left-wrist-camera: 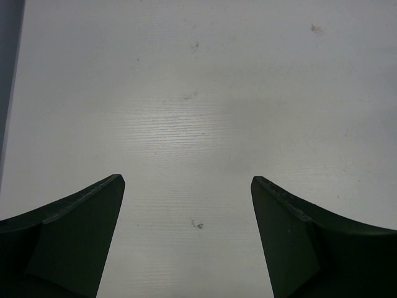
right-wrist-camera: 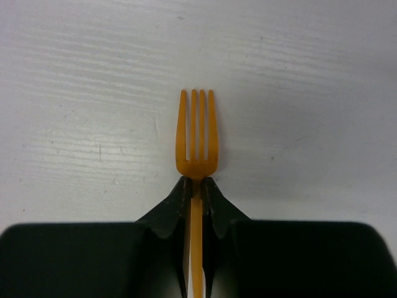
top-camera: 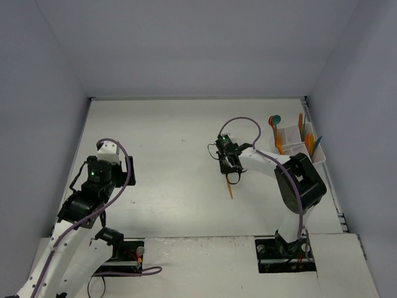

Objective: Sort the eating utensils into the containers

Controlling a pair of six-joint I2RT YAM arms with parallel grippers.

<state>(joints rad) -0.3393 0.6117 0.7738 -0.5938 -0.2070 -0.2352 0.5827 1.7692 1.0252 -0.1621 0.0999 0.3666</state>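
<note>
**Top view.** The right hand (top-camera: 231,162) is mid-desk, clenched on an orange fork (top-camera: 230,189). The fork's handle end sticks out toward the near edge. The white organizer (top-camera: 296,148) sits far right, close against the right wall (top-camera: 353,93) and a short way from the hand. Utensils already stand in its compartments: a teal spoon (top-camera: 274,120), some orange pieces and another teal one. The count is not readable. No other loose utensil shows on the desk (top-camera: 167,130).

Judgement: sorting is nearly done. The held fork looks like the last piece out, and it is not yet carried over or dropped in. The left arm (top-camera: 93,186) is folded at the left side, away from the work.

**Left wrist view.** The left hand (left-wrist-camera: 186,183) is released, its fingers spread wide. Nothing is between them, only bare desk below.

**Right wrist view.** The fork's neck is pinched between the fingertips, with the tines pointing straight ahead, clear of the hand. I cannot tell whether the tines touch the desk.

**Room.** There is only a short gap between the right hand and the organizer. The margin looks tight at the far end:
- The wall is just behind the organizer.
- Upright handles crowd the compartments.
- The right arm's own elbow is nearby.
</note>
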